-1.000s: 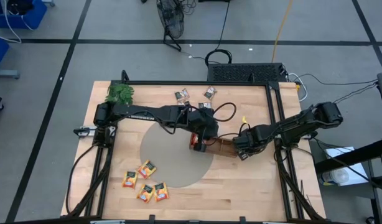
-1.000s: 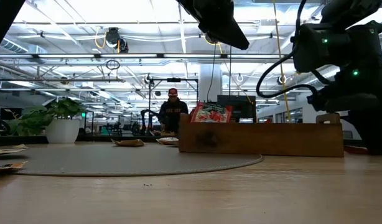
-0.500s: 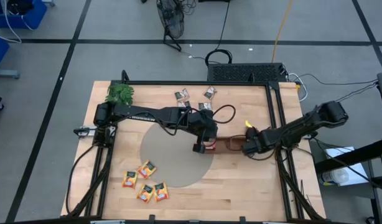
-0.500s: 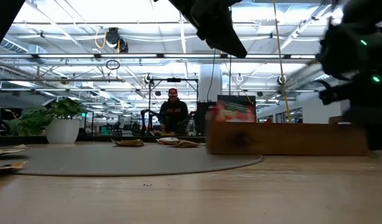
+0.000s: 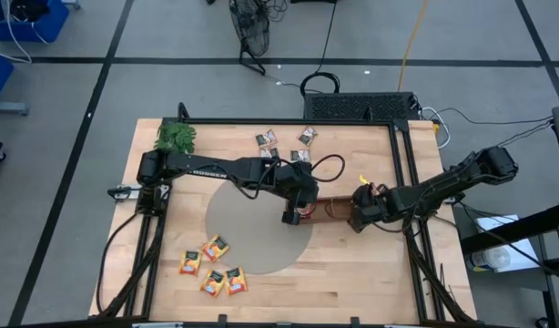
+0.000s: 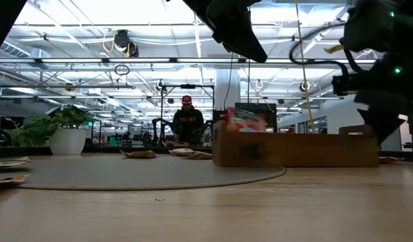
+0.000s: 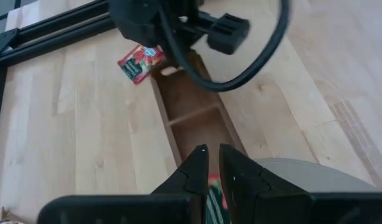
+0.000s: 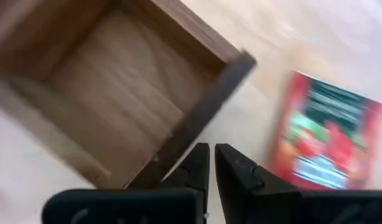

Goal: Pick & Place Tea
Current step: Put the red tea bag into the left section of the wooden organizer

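The long brown wooden tray [image 5: 330, 210] lies on the table's middle right, its left end on the round grey mat [image 5: 252, 232]. A red tea sachet [image 6: 245, 121] stands upright in the tray's left end compartment. My left gripper [image 7: 209, 158] hangs slightly open above that end and holds nothing; the sachet [image 7: 214, 196] shows behind its fingers. My right gripper [image 8: 209, 152] is shut, pointing steeply down at the tray's right end wall [image 8: 209, 106]. Whether it touches the wall, I cannot tell. Another red sachet [image 8: 328, 137] lies flat on the table just past that end.
Several orange-yellow sachets [image 5: 211, 264] lie near the front left. Grey-white sachets [image 5: 266, 139] lie at the far middle. A green sprig [image 5: 175, 137] sits at the far left corner. A dark frame [image 5: 402, 182] borders the table. In the low view a person [image 6: 186, 121] stands far behind.
The tray has slid toward the table's right edge, swinging from a slant to lie level across the table, then come back a little to the left. The red sachet has stayed upright in it. My right gripper has gone up and a little to the left, tipping more steeply down.
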